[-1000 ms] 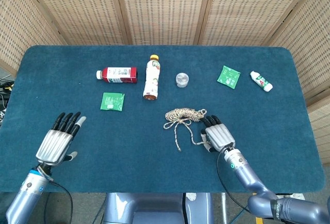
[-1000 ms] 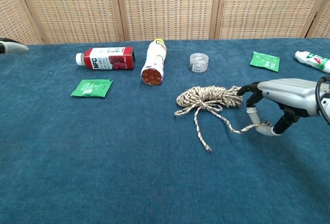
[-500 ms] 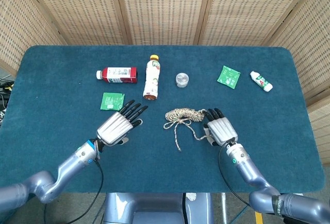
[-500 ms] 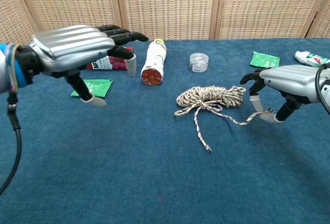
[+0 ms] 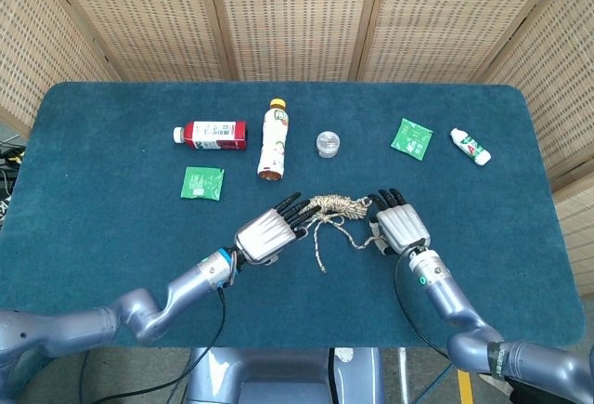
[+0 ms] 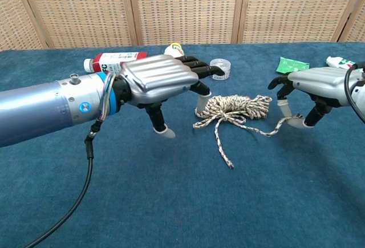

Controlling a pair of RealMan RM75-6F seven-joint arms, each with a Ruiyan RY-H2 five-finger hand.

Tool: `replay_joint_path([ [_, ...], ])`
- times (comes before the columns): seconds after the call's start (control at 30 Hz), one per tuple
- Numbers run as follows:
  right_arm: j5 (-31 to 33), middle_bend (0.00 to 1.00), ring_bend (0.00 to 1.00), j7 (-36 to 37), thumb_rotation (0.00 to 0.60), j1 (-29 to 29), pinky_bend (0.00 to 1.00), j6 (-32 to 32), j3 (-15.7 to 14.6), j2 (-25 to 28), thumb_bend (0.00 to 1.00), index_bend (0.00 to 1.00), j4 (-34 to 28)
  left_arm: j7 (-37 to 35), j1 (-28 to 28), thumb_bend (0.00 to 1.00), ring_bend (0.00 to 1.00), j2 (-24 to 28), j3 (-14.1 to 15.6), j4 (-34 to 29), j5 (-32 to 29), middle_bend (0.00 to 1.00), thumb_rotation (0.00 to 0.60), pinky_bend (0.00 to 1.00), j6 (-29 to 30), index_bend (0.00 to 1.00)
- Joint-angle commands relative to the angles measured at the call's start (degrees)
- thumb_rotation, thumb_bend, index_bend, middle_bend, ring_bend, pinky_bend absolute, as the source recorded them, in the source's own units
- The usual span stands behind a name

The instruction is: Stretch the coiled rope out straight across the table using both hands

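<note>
One rope (image 6: 232,108) end is being pinched by the right hand (image 6: 319,82); left hand (image 6: 157,77), open, is being held over the coil. Risk: bundle dragged whole, unstretched.

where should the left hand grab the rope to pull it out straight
Probably the loose tail that trails from the coiled rope toward the near edge, taken from above with a pinch. It lies alone on the table, clear of the bundle, and the left hand hovers just left of it. The right hand already pinches the other end.
</note>
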Motion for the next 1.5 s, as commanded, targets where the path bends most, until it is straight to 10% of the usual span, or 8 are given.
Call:
replay_joint_path([
  [0.03, 0.2, 0.10, 0.00, 0.4, 0.600, 0.2, 0.00, -0.3, 0.1, 0.1, 0.51, 0.70, 0.7, -0.1, -1.4, 0.08, 0.00, -2.4, 0.2, 2.6, -0.8, 0.00, 0.600, 0.00, -0.2, 0.43],
  [1.5, -5.7, 0.11, 0.00, 10.6, 0.600, -0.1, 0.00, -1.8, -1.0, -0.2, 0.51, 0.70, 8.3, 9.6, -10.2, 0.30, 0.00, -16.2, 0.4, 13.0, -12.0, 0.00, 0.600, 0.00, -5.7, 0.45],
])
